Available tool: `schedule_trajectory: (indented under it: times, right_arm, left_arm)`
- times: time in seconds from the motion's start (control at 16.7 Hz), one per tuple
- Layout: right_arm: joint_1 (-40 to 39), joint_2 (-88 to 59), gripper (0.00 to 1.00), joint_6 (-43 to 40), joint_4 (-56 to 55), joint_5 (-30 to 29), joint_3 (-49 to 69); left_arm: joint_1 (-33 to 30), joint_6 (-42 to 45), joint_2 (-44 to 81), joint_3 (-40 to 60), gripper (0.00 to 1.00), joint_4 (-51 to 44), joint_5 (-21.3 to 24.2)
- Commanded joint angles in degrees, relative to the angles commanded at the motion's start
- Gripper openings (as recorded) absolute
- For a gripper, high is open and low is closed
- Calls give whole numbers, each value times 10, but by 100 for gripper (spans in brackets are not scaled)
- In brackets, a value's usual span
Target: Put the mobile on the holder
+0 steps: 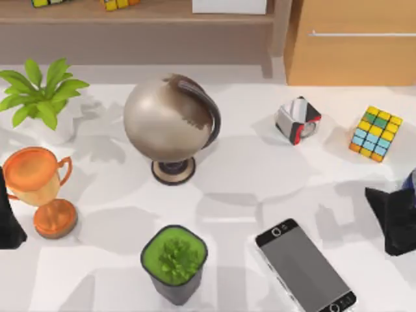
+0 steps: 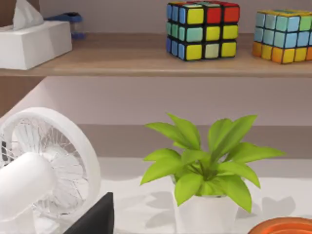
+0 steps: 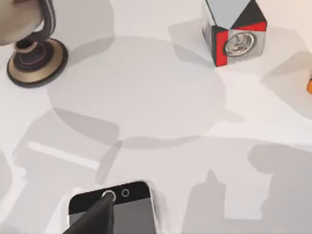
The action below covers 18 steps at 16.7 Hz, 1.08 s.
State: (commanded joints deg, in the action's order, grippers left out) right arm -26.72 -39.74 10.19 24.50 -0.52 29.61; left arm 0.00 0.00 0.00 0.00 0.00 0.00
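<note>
Top view puts my right gripper (image 1: pixel 393 224) at the table's right edge, a dark shape near the phone's right side and apart from it; how far its fingers are spread I cannot tell, and I see nothing held in it. From my right wrist, a dark fingertip (image 3: pixel 95 217) overlaps the near black end of the phone (image 3: pixel 114 207), though I cannot say whether it touches.

That phone (image 1: pixel 305 268) lies flat on the white table (image 1: pixel 234 175), screen up and turned at an angle, in the front right part, one black end pointing toward the middle of the table. Just left of it stands a dark pot of green plant (image 1: pixel 174 262). Behind it, well apart, sits a small grey, black and red block (image 1: pixel 298 121), tilted, with a round silver face. A coloured puzzle cube (image 1: pixel 376 133) sits to that block's right. Toward the middle stands a grey globe (image 1: pixel 170 123) on a round base.

My left gripper (image 1: pixel 8 218) is parked at the left edge beside an orange trophy cup (image 1: pixel 40 188), and its state I cannot tell either. Its wrist view faces a leafy potted plant (image 2: pixel 207 168), a white fan (image 2: pixel 41 170), and a shelf (image 2: pixel 146 61) holding two puzzle cubes and a tissue box (image 2: pixel 31 41).
</note>
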Motion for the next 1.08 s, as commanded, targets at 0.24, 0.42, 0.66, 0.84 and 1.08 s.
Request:
schedule_trajectory:
  times: [0.24,0.42,0.66,0.84,1.08]
  right_arm:
    - [-91,-262,100,23,139,-2,138]
    - [-129,-425,100,27,228,-1,230]
    - [-148,-559,100,20,304,3,329]
    - [-149,-594,100,15,326,5,367]
    - [-150,-596,100,14,327,5,370]
  left_arm:
    - [0,0,0,0,100,0,0]
    - [0,0,0,0,100,0,0]
    - [0,0,0,0,100,0,0]
    - [0,0,0,0,100,0,0]
    - [0,0,0,0,100,0,0]
